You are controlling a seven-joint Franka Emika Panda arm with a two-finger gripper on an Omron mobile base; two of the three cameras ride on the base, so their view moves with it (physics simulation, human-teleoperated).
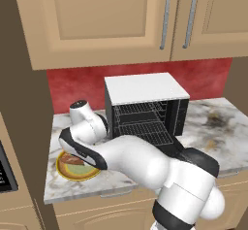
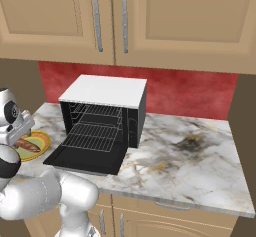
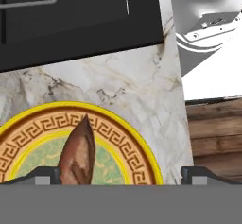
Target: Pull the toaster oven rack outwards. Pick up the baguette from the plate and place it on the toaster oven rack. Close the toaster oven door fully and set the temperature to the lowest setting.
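Nearest the camera on the hand, the gripper (image 3: 121, 173) hangs just above the plate (image 3: 137, 145) with its jaws spread wide and holding nothing, one tip on each side of the baguette (image 3: 79, 158). That stance looks like the set-up for a grasp across the loaf's narrow width. The baguette lies flat on the plate's pale green centre, its long axis running away from the hand, its tapered end pointing toward the toaster oven door (image 3: 80, 29).

Beyond the plate, on the marble counter (image 2: 190, 156), the door lies folded down flat. The toaster oven rack (image 2: 95, 136) is drawn forward over the door, apparently ready to receive the bread. Behind the rack stands the toaster oven (image 2: 105, 93), its cavity open.
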